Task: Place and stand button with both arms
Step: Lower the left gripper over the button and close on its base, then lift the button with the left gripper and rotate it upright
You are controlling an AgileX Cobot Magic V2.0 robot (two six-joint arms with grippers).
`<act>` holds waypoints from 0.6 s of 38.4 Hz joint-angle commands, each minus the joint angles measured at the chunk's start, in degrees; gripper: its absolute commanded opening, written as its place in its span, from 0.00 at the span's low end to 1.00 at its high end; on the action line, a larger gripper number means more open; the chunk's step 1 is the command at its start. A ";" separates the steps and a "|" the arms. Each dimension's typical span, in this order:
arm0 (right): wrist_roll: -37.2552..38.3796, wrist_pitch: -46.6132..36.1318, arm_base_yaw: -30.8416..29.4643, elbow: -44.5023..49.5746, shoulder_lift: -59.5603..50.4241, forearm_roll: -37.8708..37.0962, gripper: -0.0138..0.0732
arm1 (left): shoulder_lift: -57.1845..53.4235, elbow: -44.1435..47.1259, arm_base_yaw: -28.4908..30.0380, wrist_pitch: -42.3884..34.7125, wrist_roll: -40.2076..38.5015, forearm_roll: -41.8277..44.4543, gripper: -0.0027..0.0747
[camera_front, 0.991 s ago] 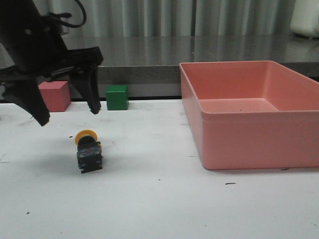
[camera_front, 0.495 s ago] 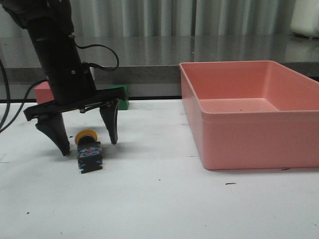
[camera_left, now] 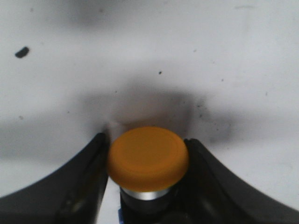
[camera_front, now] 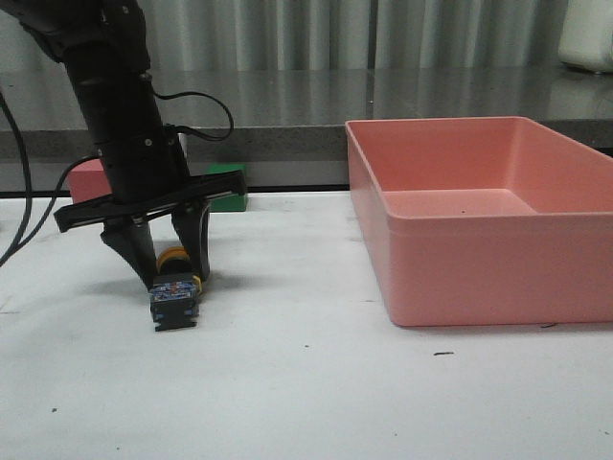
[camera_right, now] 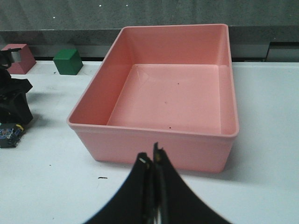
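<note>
The small industrial push-button (camera_front: 173, 286), with its yellow-orange mushroom cap, silvery ring under the cap and black-and-blue blocky base, lay on its side on the white table, base toward the near edge and cap pointing away. The left arm's dark, blocky gripper (camera_front: 172, 264) stood over it, its two black fingers (camera_left: 84, 186) closed against either side of the collar just below the cap. The right arm's black gripper (camera_right: 152, 161) hung apart, fingertips pressed together, holding nothing.

Button (camera_left: 148, 161) base cut off (perhaps gripped)
</note>
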 commanded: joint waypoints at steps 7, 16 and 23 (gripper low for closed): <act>-0.56 -4.57 -0.30 -1.63 0.39 -0.37 0.08 | -4.32 -5.30 -0.41 4.61 1.05 2.69 0.25; -0.56 -4.57 -0.30 -1.63 0.39 -0.37 0.08 | -11.66 -1.21 -2.71 -3.41 0.97 13.46 0.23; -0.56 -4.57 -0.30 -1.63 0.39 -0.37 0.08 | -22.38 13.28 -3.20 -22.14 0.97 16.19 0.23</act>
